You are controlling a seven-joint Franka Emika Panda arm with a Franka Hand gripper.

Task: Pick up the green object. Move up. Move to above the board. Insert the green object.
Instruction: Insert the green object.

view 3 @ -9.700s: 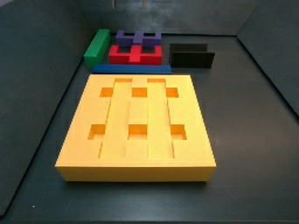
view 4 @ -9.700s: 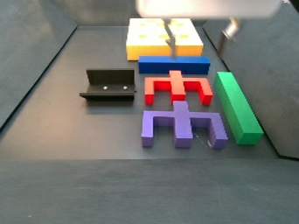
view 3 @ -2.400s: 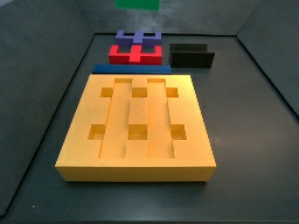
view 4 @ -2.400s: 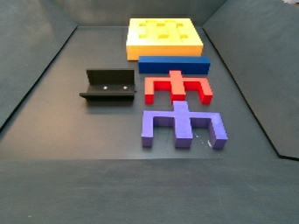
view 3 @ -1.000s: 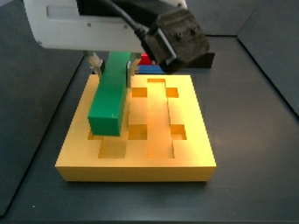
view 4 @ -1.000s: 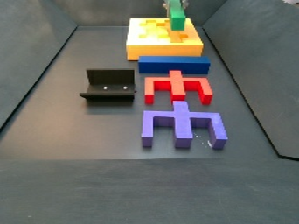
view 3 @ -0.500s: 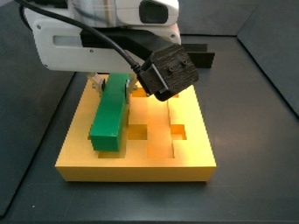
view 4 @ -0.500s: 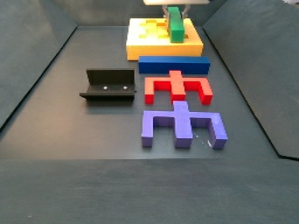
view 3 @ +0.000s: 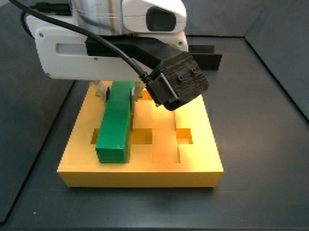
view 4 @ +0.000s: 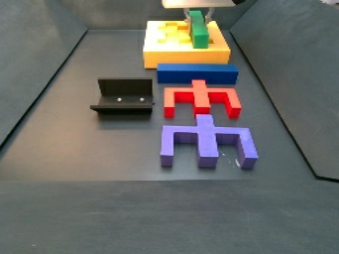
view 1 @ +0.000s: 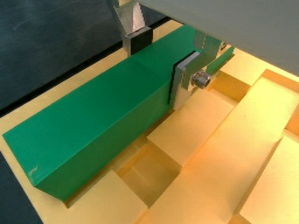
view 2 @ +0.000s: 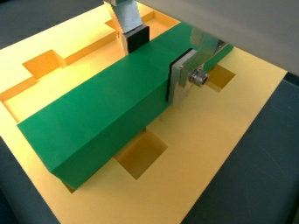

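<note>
My gripper (view 1: pixel 160 59) is shut on the green object (view 1: pixel 100 122), a long plain green bar, gripping it across its width near the middle; both wrist views show this (view 2: pixel 159 57). The bar lies lengthwise over the yellow-orange board (view 3: pixel 193 158), along its left row of square holes in a side view (view 3: pixel 117 122). It sits very low over the groove; I cannot tell whether it touches. In a side view the bar (view 4: pixel 199 28) sits on the board (view 4: pixel 166 45) at the back, under the gripper (view 4: pixel 199 6).
In front of the board lie a blue bar (view 4: pixel 196 72), a red notched block (view 4: pixel 201 97) and a purple notched block (view 4: pixel 205 141). The fixture (view 4: pixel 122 96) stands to their left. Dark walls enclose the floor.
The gripper has come down with the green bar, from held above the board to low along its left groove. The other pieces have not moved.
</note>
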